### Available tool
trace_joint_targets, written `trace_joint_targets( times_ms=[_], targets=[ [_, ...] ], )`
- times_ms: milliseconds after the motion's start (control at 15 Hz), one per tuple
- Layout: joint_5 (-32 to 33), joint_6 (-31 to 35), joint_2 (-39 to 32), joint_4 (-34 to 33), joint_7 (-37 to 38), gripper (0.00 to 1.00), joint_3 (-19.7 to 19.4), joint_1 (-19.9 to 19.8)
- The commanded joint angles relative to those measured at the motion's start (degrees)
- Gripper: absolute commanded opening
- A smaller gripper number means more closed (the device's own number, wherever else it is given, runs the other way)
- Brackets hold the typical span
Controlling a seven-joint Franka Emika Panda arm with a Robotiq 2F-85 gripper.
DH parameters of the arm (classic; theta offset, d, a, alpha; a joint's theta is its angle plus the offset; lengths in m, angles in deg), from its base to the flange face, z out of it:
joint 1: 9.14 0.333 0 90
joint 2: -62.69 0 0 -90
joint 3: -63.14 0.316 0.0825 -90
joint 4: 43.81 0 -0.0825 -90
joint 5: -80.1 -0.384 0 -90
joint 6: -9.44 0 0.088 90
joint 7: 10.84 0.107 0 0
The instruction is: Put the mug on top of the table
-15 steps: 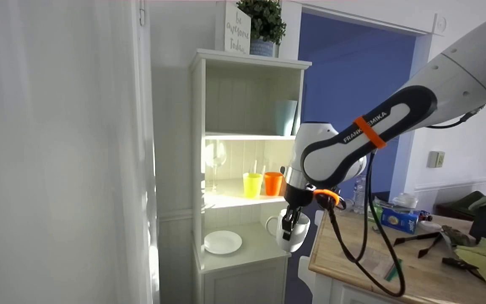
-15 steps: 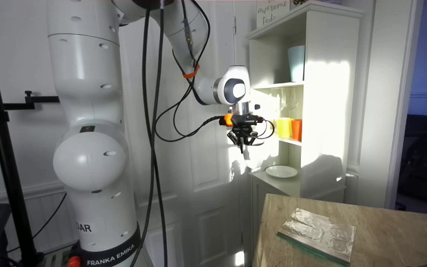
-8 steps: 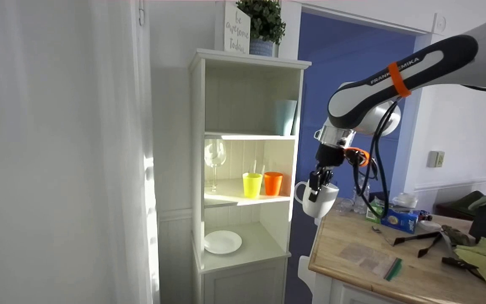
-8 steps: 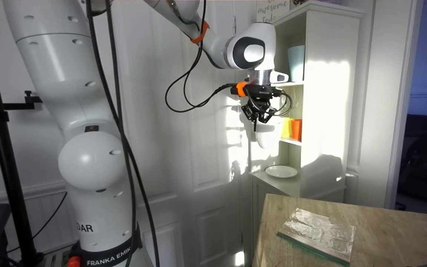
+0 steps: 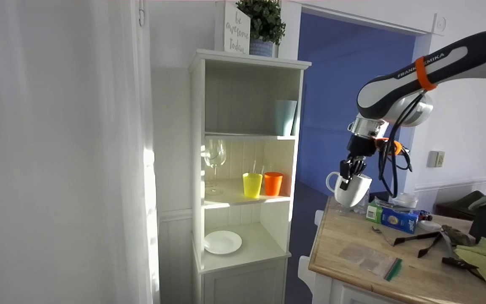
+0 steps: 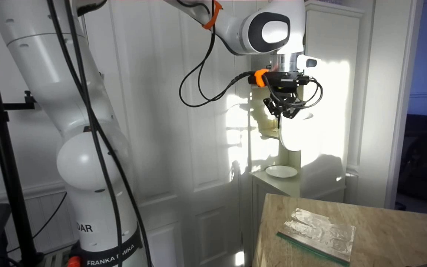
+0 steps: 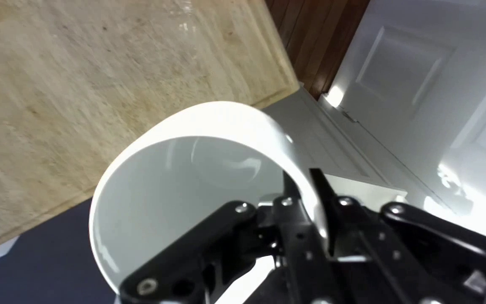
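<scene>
Plainly, the gripper [image 7: 305, 185], fingers nearly together, pinches the wall of the mug [image 7: 188, 185], which hangs at nine o'clock from them in the wrist view; broad table [image 7: 112, 76] at ten, its corner at twelve.

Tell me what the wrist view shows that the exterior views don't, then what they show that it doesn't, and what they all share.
Only the wrist view: the inside of the mug right down to its bottom, and brown floorboards past the table's corner.

Only the exterior views: the white robot arm with its orange strap, in both; also, in an exterior view, the orange cup and potted plant.

All share: the gripper holding the mug, and the table's wooden top.
</scene>
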Motion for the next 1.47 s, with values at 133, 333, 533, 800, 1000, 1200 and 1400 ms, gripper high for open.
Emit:
trace_joint_targets(
  times_ms=[133, 333, 533, 800, 1000, 1200, 1400],
  targets=[
    [5.4, -1.0, -4.5, -7.1, 1.2, 0.02, -5.2, -3.0],
    [4.4, -0.3, -9.3, -11.8, 0.2, 0.02, -7.6, -4.4],
    [1.9, 1.9, -14.9, -16.2, -1.6, 0.02, -9.1, -5.8],
    [1.1, 4.4, -22.7, -20.8, -0.9, 0.02, -9.2, -8.6],
    [-0.8, 5.7, -28.6, -23.9, -1.3, 0.02, -8.3, -11.3],
    [-1.6, 6.9, -33.9, -27.3, -1.0, 0.02, -6.9, -13.3],
    [-1.8, 9.4, -38.2, -30.1, -1.1, 0.02, -5.2, -14.8]
  ],
)
